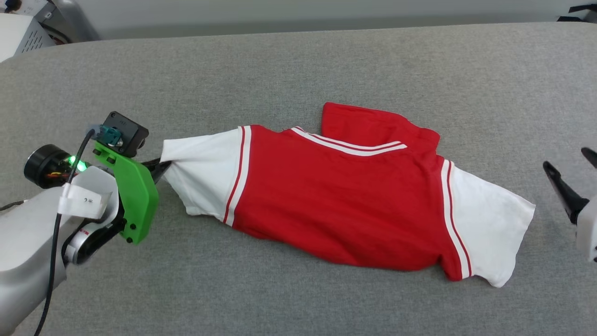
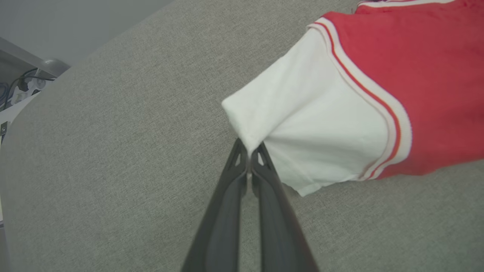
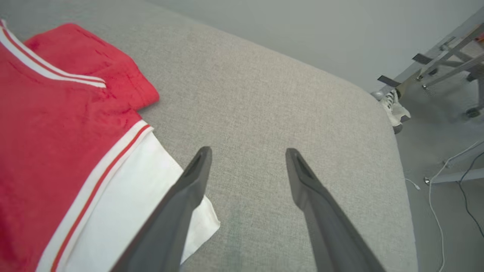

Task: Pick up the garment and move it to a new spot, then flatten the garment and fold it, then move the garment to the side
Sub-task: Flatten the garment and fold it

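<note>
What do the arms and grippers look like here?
Left forearm is pale grey, with a white label band, a black cable, a green bracket and a black camera module. Left gripper and right gripper have long dark tapered fingers.

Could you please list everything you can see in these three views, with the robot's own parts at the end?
garment: one, red with white sleeves and red-white striped trim, lying rumpled in the middle of the surface.
padded surface: one, grey fabric, under the garment.
vented box: one, white, beyond the surface's far left corner.
shoe: one, white, on the floor past the surface's edge.
metal frame: one, grey, standing on the floor beyond the shoe.
left gripper: one, dark fingers, shut on the tip of the garment's white sleeve on the robot's left.
right gripper: one, dark fingers, open, empty, beside the other white sleeve.
</note>
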